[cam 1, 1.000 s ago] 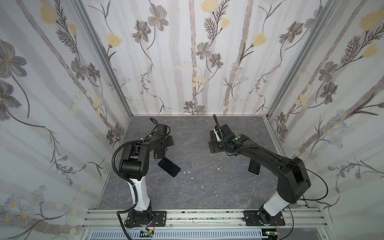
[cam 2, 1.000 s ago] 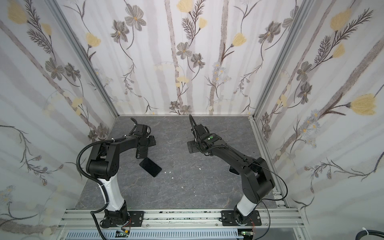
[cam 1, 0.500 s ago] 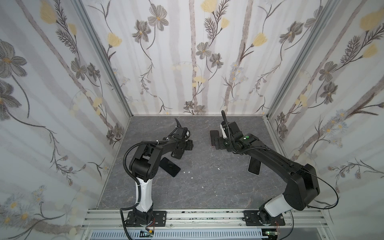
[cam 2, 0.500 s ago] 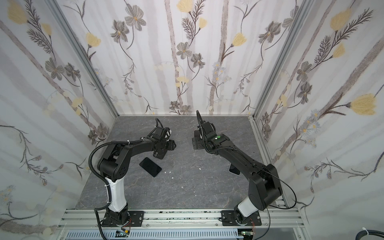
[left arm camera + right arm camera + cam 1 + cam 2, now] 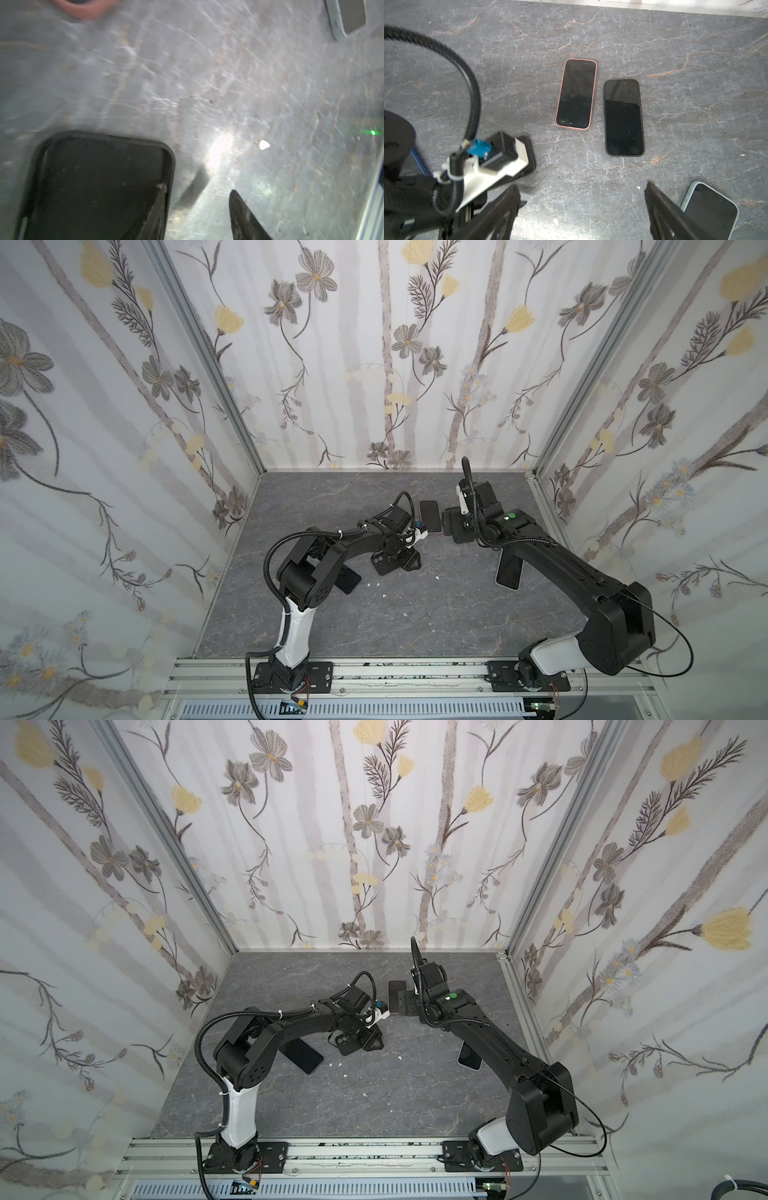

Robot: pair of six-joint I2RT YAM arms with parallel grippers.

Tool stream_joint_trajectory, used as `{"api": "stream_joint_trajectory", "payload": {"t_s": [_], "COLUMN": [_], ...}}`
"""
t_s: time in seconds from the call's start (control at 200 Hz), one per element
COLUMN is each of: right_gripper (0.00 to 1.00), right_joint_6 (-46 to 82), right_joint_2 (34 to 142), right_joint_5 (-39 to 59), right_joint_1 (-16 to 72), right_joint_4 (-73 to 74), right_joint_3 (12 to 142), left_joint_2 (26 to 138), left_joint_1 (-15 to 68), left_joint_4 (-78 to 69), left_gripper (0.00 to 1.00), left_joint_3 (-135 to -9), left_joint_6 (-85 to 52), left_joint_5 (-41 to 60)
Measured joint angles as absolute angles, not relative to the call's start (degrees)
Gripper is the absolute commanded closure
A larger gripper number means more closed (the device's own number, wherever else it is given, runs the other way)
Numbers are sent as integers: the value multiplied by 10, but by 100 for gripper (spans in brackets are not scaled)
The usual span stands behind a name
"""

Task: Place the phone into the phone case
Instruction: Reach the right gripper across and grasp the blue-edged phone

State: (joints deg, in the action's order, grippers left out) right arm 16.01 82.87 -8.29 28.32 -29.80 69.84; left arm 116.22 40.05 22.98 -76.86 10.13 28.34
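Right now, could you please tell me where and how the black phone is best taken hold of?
Across its two long edges near mid-length, probably from straight above: the black phone lies flat, screen up, on the table, so only its thin sides offer purchase. The pink-rimmed phone lies close alongside, so clearance is tight on that side.

Left arm (image 5: 357, 537) low, right arm (image 5: 552, 560) raised, jaws apart.
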Motion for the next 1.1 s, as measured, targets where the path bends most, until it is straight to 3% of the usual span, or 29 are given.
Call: {"api": "stream_joint_trajectory", "payload": {"t_s": [0.245,0.41,0.704,1.099], "right_gripper": [9,11,11,6], "right_joint_6": [160,178,221,163], "right_joint_2": [804,754,713,971], "right_joint_5": [-82,-89,-139,-94], "right_joint_1": [283,308,437,624], "right_joint_4": [-298,-293,-222,-105], "right_joint_3": [691,667,617,715], "left_joint_2": [1137,1044,845,628], "left_joint_1": [411,397,246,94], "left_joint_4": [269,227,161,184], "left_gripper": [43,41,40,35], "left_joint_3": [-785,-760,-656,-554], "left_joint_6": [156,126,-81,-224], "left_joint_5": [297,278,162,10]}}
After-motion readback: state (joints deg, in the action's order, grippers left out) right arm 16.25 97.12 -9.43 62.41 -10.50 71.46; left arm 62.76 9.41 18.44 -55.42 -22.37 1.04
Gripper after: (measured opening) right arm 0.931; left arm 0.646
